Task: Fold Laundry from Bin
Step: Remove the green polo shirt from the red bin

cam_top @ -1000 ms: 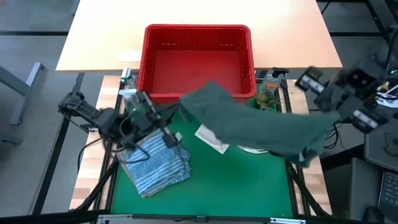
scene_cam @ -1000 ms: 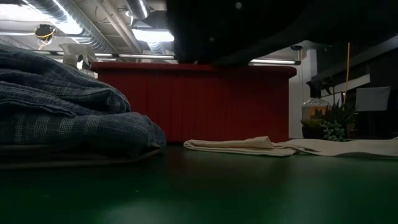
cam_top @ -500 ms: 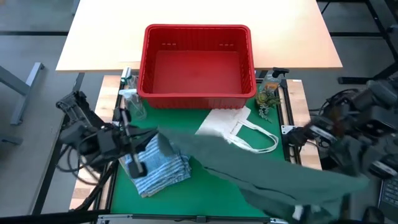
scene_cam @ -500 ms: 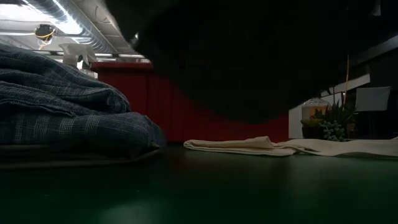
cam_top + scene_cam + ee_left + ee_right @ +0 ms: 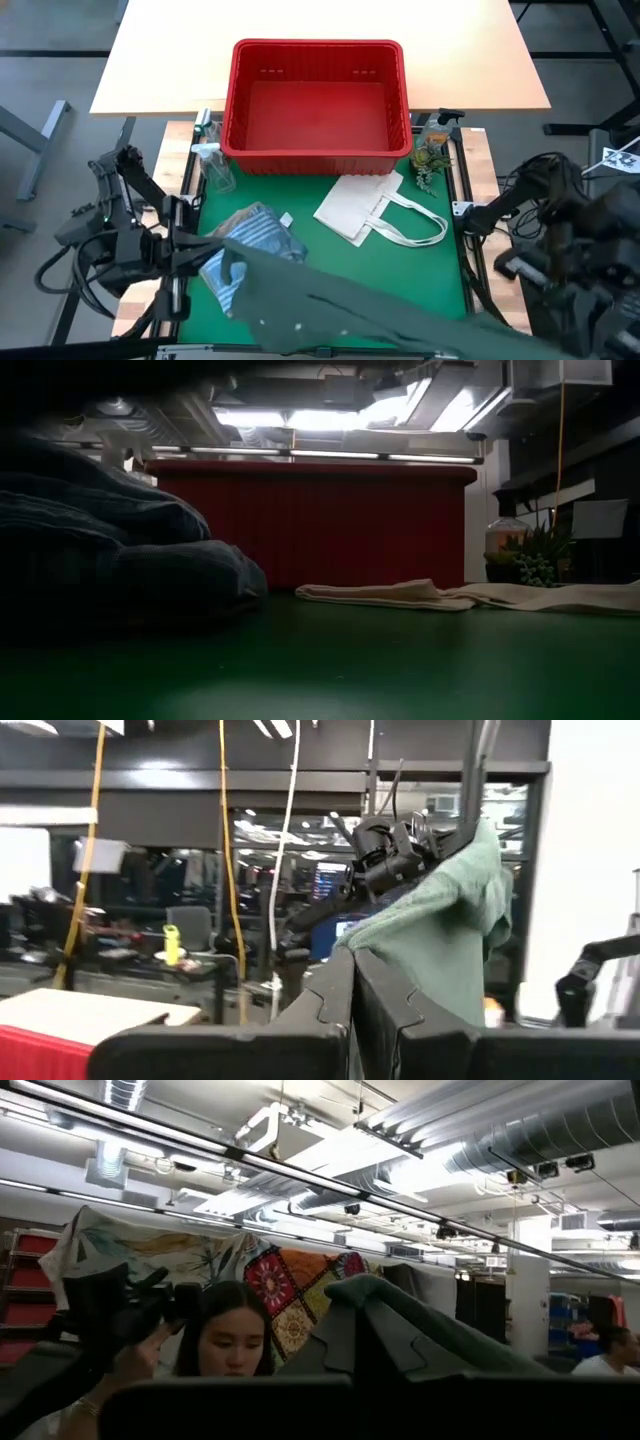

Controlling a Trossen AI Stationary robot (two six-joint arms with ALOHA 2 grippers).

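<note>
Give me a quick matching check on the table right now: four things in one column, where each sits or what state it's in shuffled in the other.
Things:
1. bin
2. dark green garment
3. white tote bag
4. striped shirt

States:
A. flat on the mat, right of centre
B. stretched across the near edge of the mat
C. empty, at the far side
D. folded, partly covered by the green cloth

Pairs: 1-C, 2-B, 3-A, 4-D

A green mat (image 5: 400,275) carries a striped shirt (image 5: 255,235) and white tote bag (image 5: 365,205).
</note>
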